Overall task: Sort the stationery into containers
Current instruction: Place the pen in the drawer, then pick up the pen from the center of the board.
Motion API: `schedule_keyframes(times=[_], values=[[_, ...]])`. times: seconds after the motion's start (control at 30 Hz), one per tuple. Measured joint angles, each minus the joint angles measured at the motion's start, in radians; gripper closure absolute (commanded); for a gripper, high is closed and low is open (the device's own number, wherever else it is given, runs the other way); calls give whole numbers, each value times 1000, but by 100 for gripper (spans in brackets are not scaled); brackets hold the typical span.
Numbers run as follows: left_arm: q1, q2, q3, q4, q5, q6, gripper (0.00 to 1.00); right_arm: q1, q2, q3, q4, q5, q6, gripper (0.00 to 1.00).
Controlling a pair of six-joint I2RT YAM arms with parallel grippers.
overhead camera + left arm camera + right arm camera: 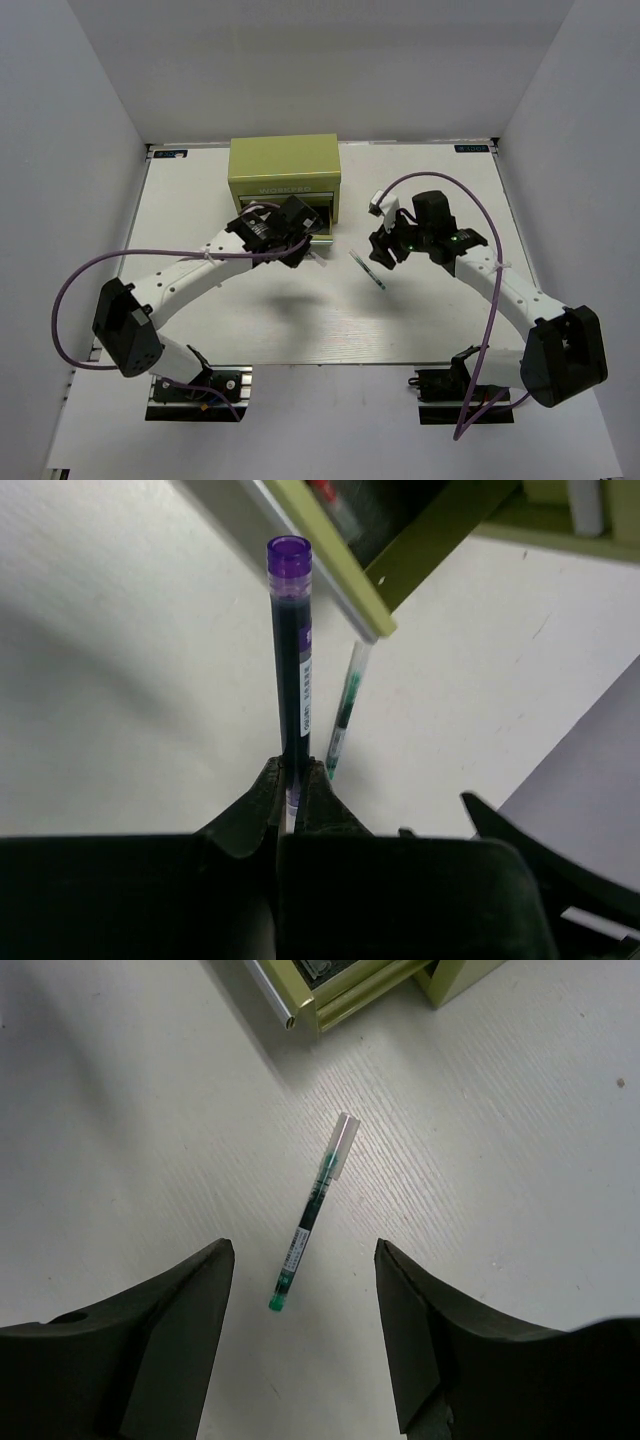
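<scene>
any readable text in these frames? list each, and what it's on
"WORKPRO" (faint, probable reading): front of the olive-green chest.
Purple-capped pen: barrel label print, too small to read.
Green pen: barrel print, too small to read.
Far-left sticker, far-right sticker: blurred, unreadable.

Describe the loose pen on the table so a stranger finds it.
Start at the olive-green chest at the table's far edge. Before it, under the open right gripper, lies a thin green pen with a clear cap; the other pen is purple-capped and gripped.
</scene>
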Motion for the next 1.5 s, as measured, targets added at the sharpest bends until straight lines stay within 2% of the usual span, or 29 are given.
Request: schedule_keyframes(times=[0.3, 0.53, 0.77, 0.83, 0.87, 0.9, 0.93, 0.97, 1.1, 1.2, 1.33, 1.5], values=[[33, 113, 18, 64, -119, -109, 100, -4, -10, -16, 3, 14, -20, 35], [83, 163, 18, 162, -149, -231, 100, -6, -26, -50, 3, 20, -24, 35], [146, 233, 44, 211, -164, -290, 100, -6, -29, -63, 2, 22, -30, 35], [161, 260, 56, 215, -163, -297, 86, -6, -29, -63, 2, 23, -32, 35], [170, 274, 63, 216, -163, -300, 76, -6, -29, -63, 2, 23, -32, 35], [177, 286, 68, 217, -160, -302, 61, -6, -29, -64, 2, 23, -33, 34], [183, 295, 72, 217, -158, -300, 55, -6, -29, -64, 3, 22, -33, 32], [190, 306, 77, 219, -154, -304, 44, -6, -28, -66, 5, 22, -34, 31], [201, 315, 88, 220, -145, -284, 25, -6, -3, -74, 20, 22, -37, 28], [201, 313, 92, 234, -135, -266, 22, -5, 42, -75, 34, 23, -30, 22], [197, 282, 82, 248, -115, -219, 22, -1, 125, -74, 58, 26, -14, 20], [179, 109, -4, 259, -79, -87, 22, 24, 241, -68, 94, 71, -1, 23]])
